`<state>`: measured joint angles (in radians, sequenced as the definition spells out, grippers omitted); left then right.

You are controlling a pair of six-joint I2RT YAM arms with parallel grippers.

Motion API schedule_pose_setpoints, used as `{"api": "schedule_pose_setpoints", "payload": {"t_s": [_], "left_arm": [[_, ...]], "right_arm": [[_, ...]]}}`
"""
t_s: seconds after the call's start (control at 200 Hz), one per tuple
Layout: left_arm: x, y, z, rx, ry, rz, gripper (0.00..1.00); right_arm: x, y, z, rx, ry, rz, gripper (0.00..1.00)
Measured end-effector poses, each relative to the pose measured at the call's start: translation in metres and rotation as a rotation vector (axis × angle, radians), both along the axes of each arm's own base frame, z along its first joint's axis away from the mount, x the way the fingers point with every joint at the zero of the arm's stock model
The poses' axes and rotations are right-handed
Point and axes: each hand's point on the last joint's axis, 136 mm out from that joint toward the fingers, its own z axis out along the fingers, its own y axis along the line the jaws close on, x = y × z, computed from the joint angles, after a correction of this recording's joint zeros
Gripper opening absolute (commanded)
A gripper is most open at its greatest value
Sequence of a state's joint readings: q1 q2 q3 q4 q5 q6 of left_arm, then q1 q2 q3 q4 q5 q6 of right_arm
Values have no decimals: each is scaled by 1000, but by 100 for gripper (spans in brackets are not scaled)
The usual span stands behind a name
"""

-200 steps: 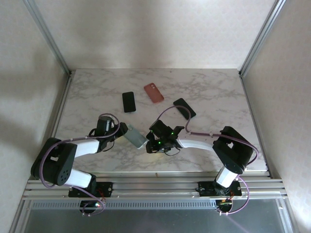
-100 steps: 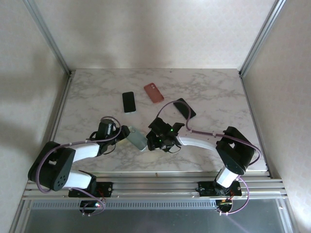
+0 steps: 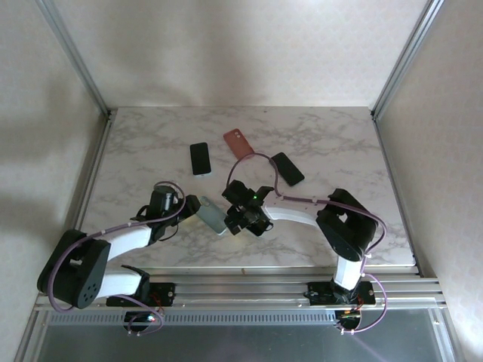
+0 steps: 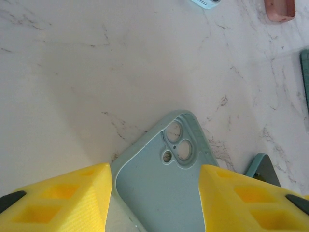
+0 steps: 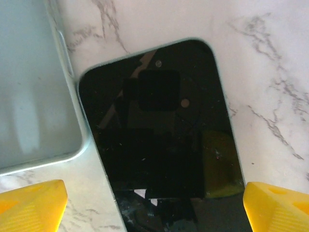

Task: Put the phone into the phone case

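The phone (image 5: 159,140) is not yet in the case (image 4: 166,186). The two lie side by side on the tabletop (image 3: 339,143) near its front edge, and the phone's long side touches, or all but touches, the case's rim.

The left pincer (image 4: 154,193) stands half open over the case. The case seems to lie hollow side up, its camera holes at the far end. The right pincer (image 5: 154,205) stands wide open over the phone, one fingertip beyond each side, and holds nothing.

By my judgement the whole fitting is left to do: grasp the phone, line it up over the hollow and press it in.

From above, the arms crowd the spot, so that view cannot settle whether phone and case overlap. The right wrist view can: the phone is screen up and outside the rim. The left wrist view shows the half-open pincer over the case. The top view adds a pink case (image 3: 238,143) and a black phone (image 3: 199,158), both well apart at the back.
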<state>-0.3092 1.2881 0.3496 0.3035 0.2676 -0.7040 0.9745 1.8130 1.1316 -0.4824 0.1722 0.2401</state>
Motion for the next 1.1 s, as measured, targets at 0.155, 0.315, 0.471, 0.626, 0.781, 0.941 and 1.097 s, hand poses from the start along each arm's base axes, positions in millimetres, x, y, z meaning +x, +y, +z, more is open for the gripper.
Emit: {"api": "schedule_pose_setpoints", "payload": {"t_s": [0.155, 0.315, 0.471, 0.626, 0.781, 0.941, 1.097], "left_arm": [[0, 0, 8, -6, -18, 0, 51], [0, 0, 11, -9, -28, 1, 51], [0, 0, 11, -9, -28, 2, 51], [0, 1, 12, -9, -29, 3, 51], [0, 1, 13, -10, -31, 3, 51], [-1, 1, 15, -11, -33, 3, 51], [-1, 1, 17, -12, -39, 3, 51]], "right_arm": [[4, -3, -5, -5, 16, 22, 96], [6, -4, -5, 2, 27, 37, 94], [6, -4, -5, 7, 36, 53, 98], [5, -2, -3, 13, 37, 69, 99], [6, -2, 0, 26, 40, 79, 99], [11, -4, 2, 38, 36, 80, 99], [14, -5, 1, 46, 45, 89, 99]]}}
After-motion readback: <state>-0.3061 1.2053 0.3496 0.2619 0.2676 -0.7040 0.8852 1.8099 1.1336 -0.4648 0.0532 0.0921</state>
